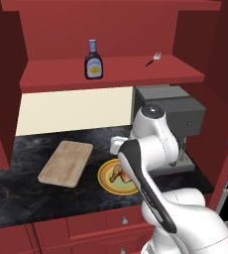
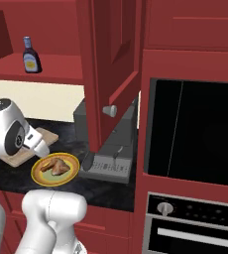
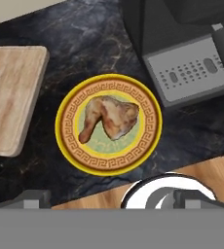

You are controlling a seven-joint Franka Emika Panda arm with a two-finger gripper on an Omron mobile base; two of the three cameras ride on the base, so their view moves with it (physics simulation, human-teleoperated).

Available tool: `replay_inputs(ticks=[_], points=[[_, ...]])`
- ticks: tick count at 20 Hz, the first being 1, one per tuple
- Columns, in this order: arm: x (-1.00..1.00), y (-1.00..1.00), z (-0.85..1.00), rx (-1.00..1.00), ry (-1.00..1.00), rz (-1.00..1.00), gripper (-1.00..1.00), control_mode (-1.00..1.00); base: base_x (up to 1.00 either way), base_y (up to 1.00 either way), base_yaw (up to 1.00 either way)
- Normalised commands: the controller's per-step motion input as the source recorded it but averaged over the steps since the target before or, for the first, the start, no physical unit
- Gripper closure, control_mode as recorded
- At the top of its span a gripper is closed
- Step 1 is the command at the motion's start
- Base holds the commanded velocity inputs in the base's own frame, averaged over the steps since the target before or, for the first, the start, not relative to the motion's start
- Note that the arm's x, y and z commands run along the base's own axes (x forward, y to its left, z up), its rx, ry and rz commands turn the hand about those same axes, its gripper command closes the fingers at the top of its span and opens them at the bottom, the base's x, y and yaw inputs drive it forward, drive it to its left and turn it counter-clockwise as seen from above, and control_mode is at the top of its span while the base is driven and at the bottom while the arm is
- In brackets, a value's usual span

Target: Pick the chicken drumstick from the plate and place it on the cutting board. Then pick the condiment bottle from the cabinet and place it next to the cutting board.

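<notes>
While the tool (image 3: 104,202) hung released above it, the lumpy golden-brown chicken drumstick (image 3: 110,118) lay on the round yellow-orange patterned plate (image 3: 146,131). An off-centre pinch risked it slipping off short of the tan wooden cutting board (image 3: 11,97).

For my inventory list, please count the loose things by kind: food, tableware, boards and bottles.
Food: 1, chicken drumstick
Tableware: 2, plate and fork
Boards: 1, cutting board
Bottles: 1, condiment bottle
Total: 5
</notes>
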Motion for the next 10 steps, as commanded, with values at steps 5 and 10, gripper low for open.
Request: replay_inputs(ticks=[5,10], points=[[-0.01,0.03,-0.24,0.01,0.01,-0.05,-1.00,-1.00,0.00,0.00,0.00],[0.00,0.05,-0.22,0.04,0.03,-0.04,-1.00,-1.00,0.00,0.00,0.00]])
